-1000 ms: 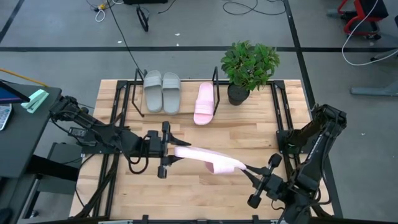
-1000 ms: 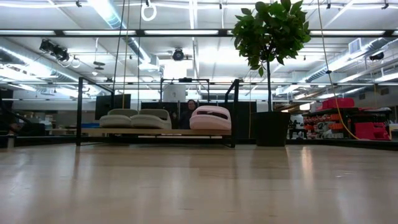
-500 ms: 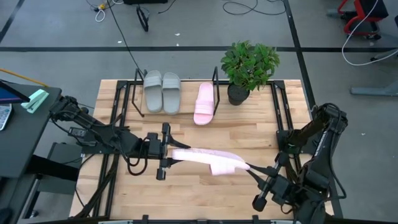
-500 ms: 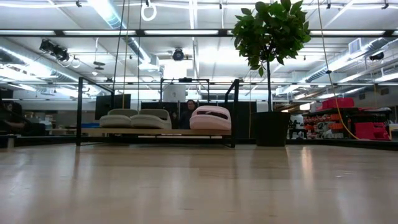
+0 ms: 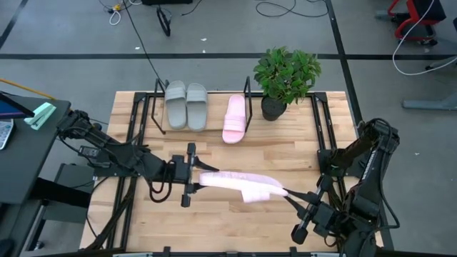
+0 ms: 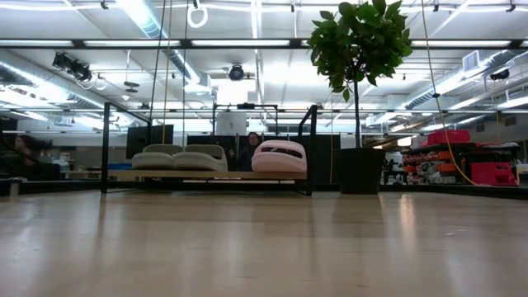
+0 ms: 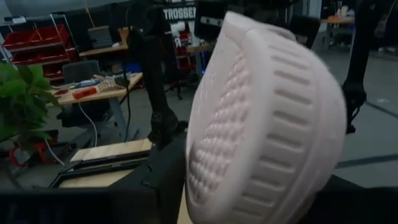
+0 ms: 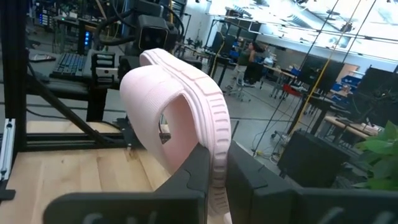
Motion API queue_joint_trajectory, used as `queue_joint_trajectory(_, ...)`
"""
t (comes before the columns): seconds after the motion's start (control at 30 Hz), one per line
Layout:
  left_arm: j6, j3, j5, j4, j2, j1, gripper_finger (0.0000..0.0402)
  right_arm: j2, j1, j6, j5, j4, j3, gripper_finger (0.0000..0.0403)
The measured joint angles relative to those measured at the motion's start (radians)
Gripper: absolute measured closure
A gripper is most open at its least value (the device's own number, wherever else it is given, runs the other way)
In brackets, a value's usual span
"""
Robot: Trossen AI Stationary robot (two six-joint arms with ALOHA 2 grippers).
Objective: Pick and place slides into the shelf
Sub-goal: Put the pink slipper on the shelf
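A light pink slide [image 5: 239, 183] hangs in the air between my two grippers above the near middle of the table, lying left to right and turned onto its side. My left gripper [image 5: 193, 176] is shut on its left end and my right gripper [image 5: 287, 193] is shut on its right end, beside the strap [image 8: 149, 93]. The shelf [image 5: 158, 107] stands at the far edge. Two grey-green slides [image 5: 186, 106] and one pink slide [image 5: 235, 118] rest on its board on their soles. The low view shows that shelf [image 6: 206, 175] but neither gripper. My left gripper holds the pink slide's left end [image 7: 261, 124], pinched between the two fingers, one finger [image 7: 165, 174] against the studded sole. The fingers come level from the table's left, along the slide. The slide is lifted clear. My right gripper pinches the sole's ribbed edge at the slide's right end [image 8: 214, 165] between its two fingers [image 8: 189, 180]. They come from the table's near right, slanting along the slide. The slide is clear of the table, and its strap arches off to one side.
A potted plant [image 5: 285, 75] stands at the far right, next to the shelf's right upright [image 5: 248, 93]. Black arm frames run along the table's left [image 5: 132, 143] and right [image 5: 328, 135] sides. Bare wood [image 5: 278, 153] lies between the held slide and the shelf.
The right arm has risen a little. The slide, held at both ends, has shifted slightly toward the near edge. Both grippers have stayed shut on it.
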Motion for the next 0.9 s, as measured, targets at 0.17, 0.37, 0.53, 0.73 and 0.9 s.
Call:
queue_joint_trajectory(0.17, -0.013, 0.000, -0.002, -0.063, 0.000, 0.000, 0.0183, 0.000, 0.000, -0.008, 0.002, 0.000, 0.000, 0.0373)
queue_joint_trajectory(0.37, -0.058, 0.000, -0.004, -0.131, 0.001, 0.002, 0.0149, 0.000, 0.001, -0.002, 0.001, 0.000, 0.000, 0.0373)
queue_joint_trajectory(0.53, -0.039, 0.000, -0.009, -0.038, 0.001, 0.002, 0.0141, 0.000, -0.014, 0.008, 0.000, 0.000, 0.000, 0.0373)
queue_joint_trajectory(0.73, -0.007, 0.000, 0.045, 0.014, 0.001, 0.002, 0.0144, 0.000, -0.031, 0.011, 0.001, 0.000, 0.000, 0.0373)
queue_joint_trajectory(0.9, -0.012, 0.000, 0.019, 0.014, 0.001, 0.001, 0.0150, 0.000, -0.031, 0.019, 0.000, 0.000, 0.000, 0.0373)
